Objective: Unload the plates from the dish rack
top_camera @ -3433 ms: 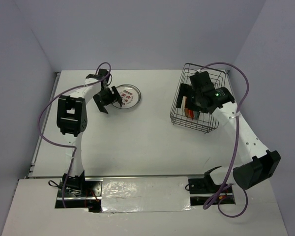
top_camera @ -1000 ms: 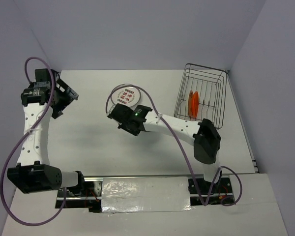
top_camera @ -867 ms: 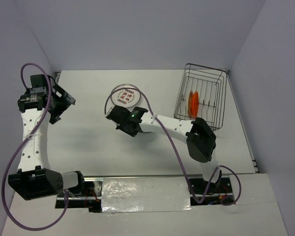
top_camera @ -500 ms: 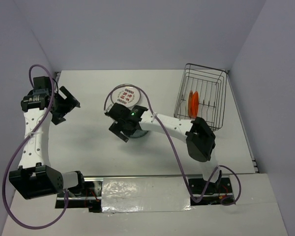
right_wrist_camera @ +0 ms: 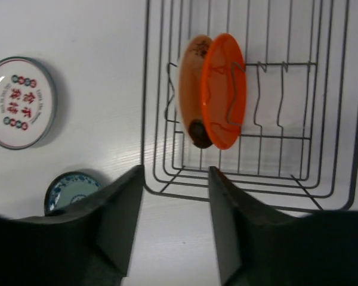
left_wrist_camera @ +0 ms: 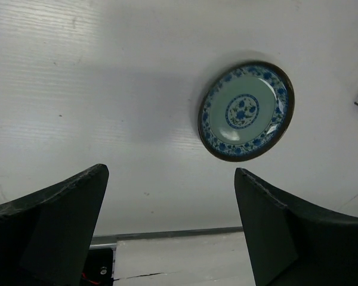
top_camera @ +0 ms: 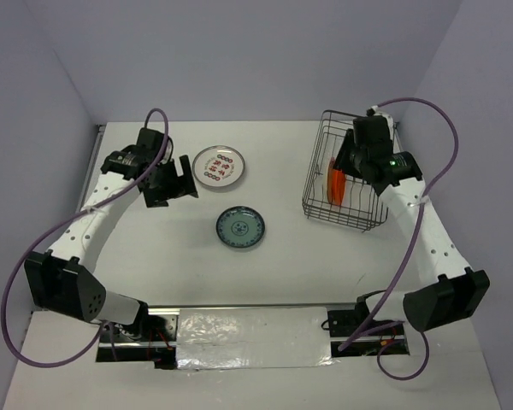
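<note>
1. I am holding my right gripper (right_wrist_camera: 176, 170) over the dish rack (right_wrist_camera: 148, 119). My fingers are apart and nothing is between them.
2. The rack is sitting near the far right corner of the tabletop (top_camera: 282, 273). Two plates are standing on edge in it, close to its left side: an orange plate (right_wrist_camera: 225, 89) and a cream plate (right_wrist_camera: 190, 83) with a dark spot. They are so close that they look like they are touching.
3. I think the orange plate is the one to take next, since its top edge is easy to reach. I should be lining up one finger on each side of that edge before going down.
4. I should be going straight down and slowly, keeping my fingers off the thin wires. One finger has to slip between the two plates, so the cream plate could tip over.
5. I should be squeezing firmly, then lifting straight up until the plate is over the tall sides.
6. My left gripper (left_wrist_camera: 170, 173) is wide open and holding nothing. It is hanging over the tabletop near the blue plate (left_wrist_camera: 246, 111), which is lying flat in the middle.
7. A white plate with red marks (top_camera: 218, 165) is lying flat nearer the far edge. I should be setting the orange plate on a bare spot beside these.
</note>
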